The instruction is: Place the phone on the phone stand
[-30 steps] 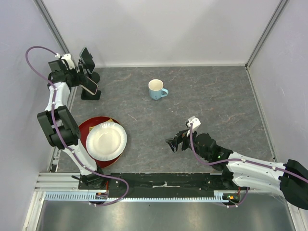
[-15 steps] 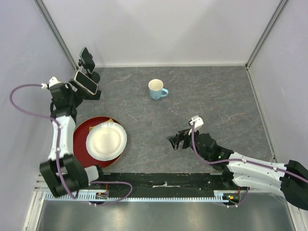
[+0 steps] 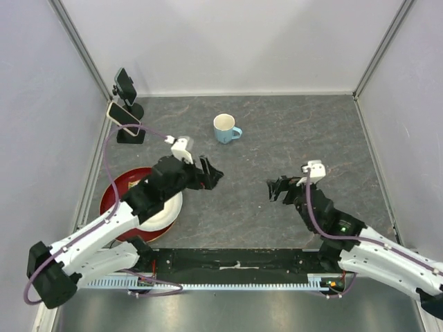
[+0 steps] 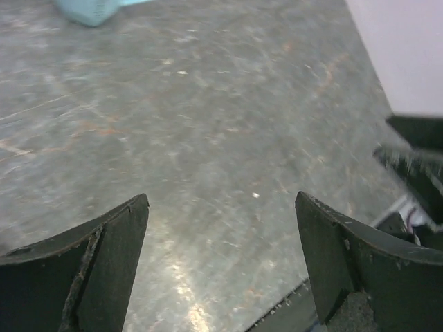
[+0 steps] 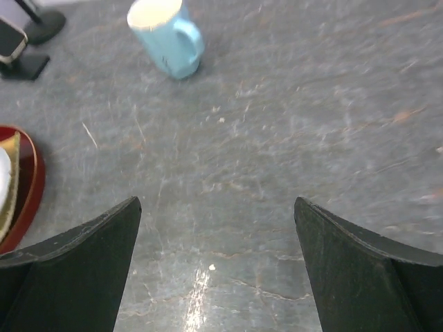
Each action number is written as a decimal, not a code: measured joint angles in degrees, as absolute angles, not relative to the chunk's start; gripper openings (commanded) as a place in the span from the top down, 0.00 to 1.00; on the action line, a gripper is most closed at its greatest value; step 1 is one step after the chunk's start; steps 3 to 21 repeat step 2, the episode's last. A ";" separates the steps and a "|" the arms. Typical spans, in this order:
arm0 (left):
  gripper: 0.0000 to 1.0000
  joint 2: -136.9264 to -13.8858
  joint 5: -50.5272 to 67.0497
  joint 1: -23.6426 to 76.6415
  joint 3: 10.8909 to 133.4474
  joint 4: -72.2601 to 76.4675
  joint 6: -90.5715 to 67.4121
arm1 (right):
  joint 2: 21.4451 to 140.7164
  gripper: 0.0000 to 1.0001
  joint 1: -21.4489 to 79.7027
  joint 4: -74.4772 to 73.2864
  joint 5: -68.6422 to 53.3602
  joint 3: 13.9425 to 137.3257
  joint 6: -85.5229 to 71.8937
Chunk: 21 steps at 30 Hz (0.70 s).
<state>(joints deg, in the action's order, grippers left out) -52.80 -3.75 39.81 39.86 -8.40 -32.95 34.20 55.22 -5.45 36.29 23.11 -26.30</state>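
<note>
The phone [image 3: 123, 119], dark with a pale edge, leans tilted on the small black phone stand [image 3: 131, 135] at the far left by the wall. No gripper touches it. It also shows at the left edge of the right wrist view [image 5: 10, 41] on its stand [image 5: 26, 66]. My left gripper [image 3: 213, 176] is open and empty over the middle of the table, far from the phone; its jaws stand wide over bare table [image 4: 221, 200]. My right gripper [image 3: 275, 188] is open and empty, facing the left one [image 5: 217, 200].
A second black stand [image 3: 125, 86] holding a dark device is behind the phone. A light blue mug [image 3: 225, 128] stands at the back centre, also in the right wrist view [image 5: 166, 34]. A white paper plate [image 3: 160, 211] on a red plate [image 3: 109, 199] lies under my left arm.
My left gripper moved away from the phone, leaving it on the stand, and swung right to the table's middle. My right gripper moved a little to the right and back.
</note>
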 measured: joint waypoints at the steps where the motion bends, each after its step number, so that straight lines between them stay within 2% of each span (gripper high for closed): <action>1: 0.08 -52.86 -4.67 42.83 40.66 -8.71 -32.56 | 32.69 0.02 55.13 -7.86 37.43 24.99 -25.91; 2: 0.08 -53.17 -5.30 45.30 41.87 -9.06 -31.70 | 31.18 0.02 55.09 -10.33 38.37 27.16 -25.56; 21: 0.08 -53.17 -5.30 45.30 41.87 -9.06 -31.70 | 31.18 0.02 55.09 -10.33 38.37 27.16 -25.56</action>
